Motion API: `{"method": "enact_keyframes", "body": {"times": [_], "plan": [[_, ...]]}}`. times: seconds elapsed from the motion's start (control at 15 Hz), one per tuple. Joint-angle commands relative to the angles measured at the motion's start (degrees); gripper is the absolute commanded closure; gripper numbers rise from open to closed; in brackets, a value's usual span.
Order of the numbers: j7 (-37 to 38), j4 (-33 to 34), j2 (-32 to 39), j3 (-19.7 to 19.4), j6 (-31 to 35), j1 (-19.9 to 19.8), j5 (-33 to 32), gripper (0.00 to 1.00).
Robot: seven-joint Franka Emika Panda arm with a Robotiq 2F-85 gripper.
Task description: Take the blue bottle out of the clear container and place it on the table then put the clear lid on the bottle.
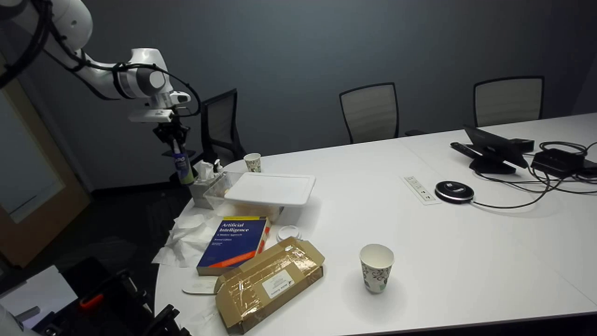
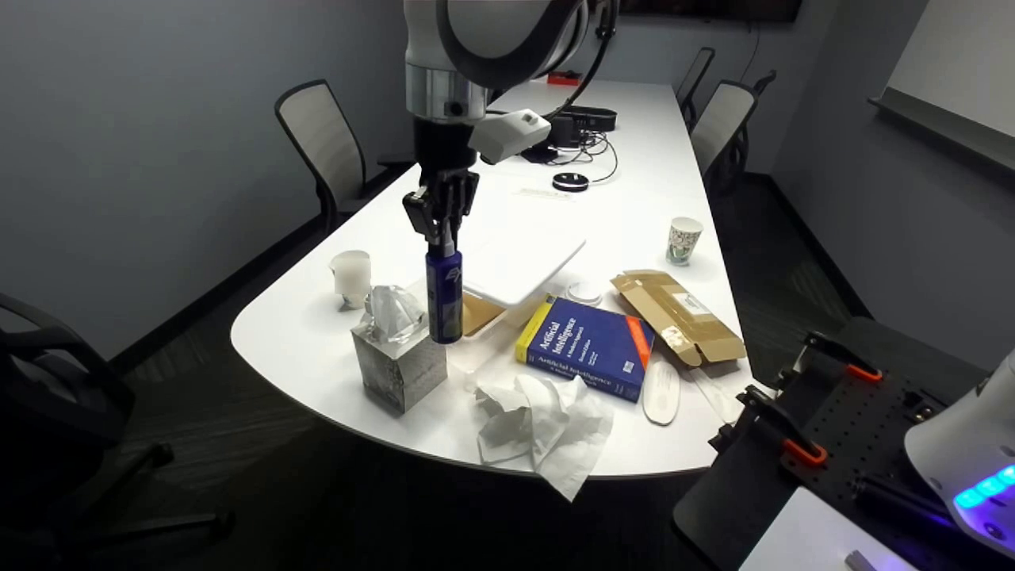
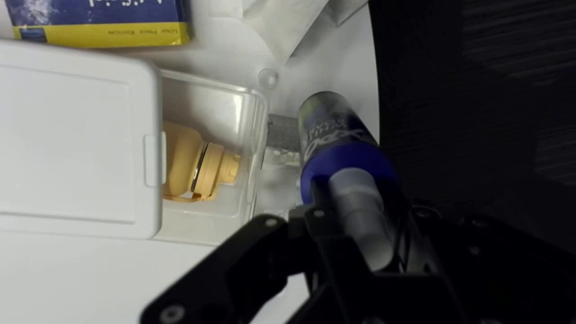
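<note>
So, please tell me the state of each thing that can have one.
Blue bottle, held aloft
Gripper, shut on it
Clear lid, off, on table
Container, partly covered
White lid, not seated
Flask, closed, lying
Book, closed
Cups, upright
Tissue box, tissue sticking out
Paper, crumpled

Overhead light is brightening the table (image 1: pixel 466 261) in both exterior views; the wall (image 1: pixel 280 70) is reading dim. In an exterior view a paper cup (image 1: pixel 376 275) at five o'clock is casting a soft shadow; at six, a cardboard box (image 1: pixel 266 275) is throwing glare. In an exterior view a light strip (image 2: pixel 985 485) is glowing at four. In the wrist view, the gripper (image 3: pixel 360 198) is showing dark, out of focus, at five; the floor (image 3: pixel 477 153) is reading near-black at three.
</note>
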Motion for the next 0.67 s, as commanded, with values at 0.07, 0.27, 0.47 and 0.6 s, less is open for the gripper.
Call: {"method": "enact_keyframes", "body": {"times": [0.07, 0.27, 0.47, 0.6], "plan": [[3.31, -5.13, -2.77, 0.02, 1.22, 1.26, -0.03, 0.92], [4.19, -5.84, -0.95, -0.18, 3.55, 1.64, -0.25, 0.92], [2.35, -5.75, 2.16, 0.37, 5.98, 0.86, 1.02, 0.92], [1.34, -5.18, 4.71, 0.48, 7.72, 0.5, 1.43, 0.92]]}}
